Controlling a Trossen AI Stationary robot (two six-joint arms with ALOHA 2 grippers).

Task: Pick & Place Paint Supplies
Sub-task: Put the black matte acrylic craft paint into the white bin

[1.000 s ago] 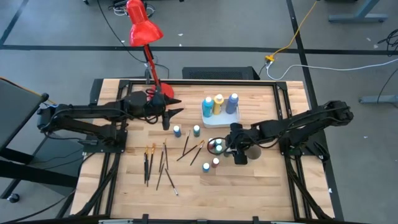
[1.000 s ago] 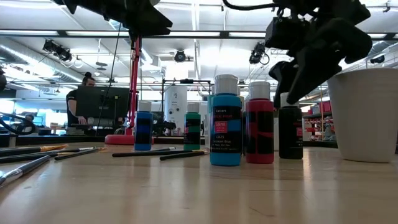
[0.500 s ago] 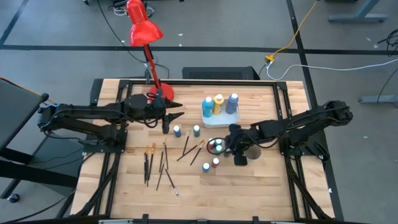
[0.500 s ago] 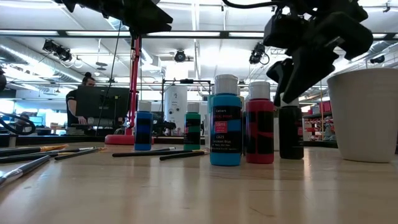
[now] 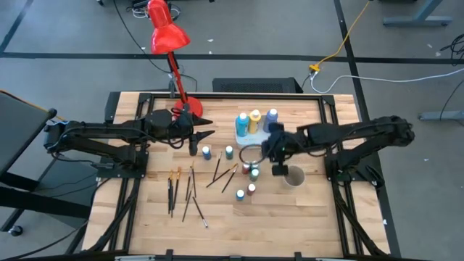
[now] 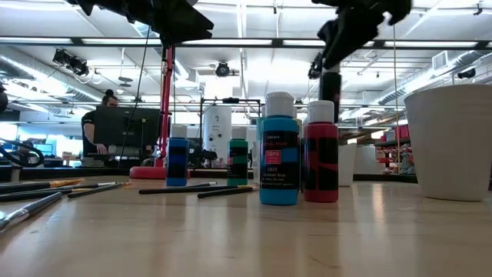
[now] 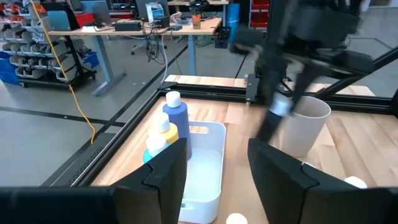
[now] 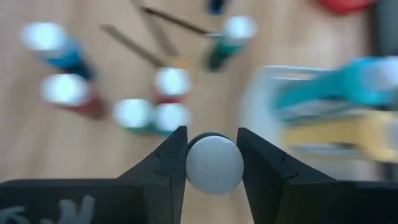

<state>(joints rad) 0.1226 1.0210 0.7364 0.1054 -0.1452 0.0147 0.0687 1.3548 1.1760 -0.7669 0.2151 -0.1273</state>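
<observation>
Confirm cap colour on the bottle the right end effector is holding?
White, or very light grey: the round cap sits between the right end effector's fingers, clearest in the right wrist view.

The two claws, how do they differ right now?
The right claw is shut on a white-capped bottle, lifted off the table near the white tray; the left claw is open and holds nothing. The right one is at work over the bottles; the left one waits near the lamp base. Both are dark two-finger claws.

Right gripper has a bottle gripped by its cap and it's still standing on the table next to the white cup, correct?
Not standing: the right gripper holds the bottle by its cap, but the low view shows it lifted clear of the table, hanging above the other bottles. The white cup is nearby.
</observation>
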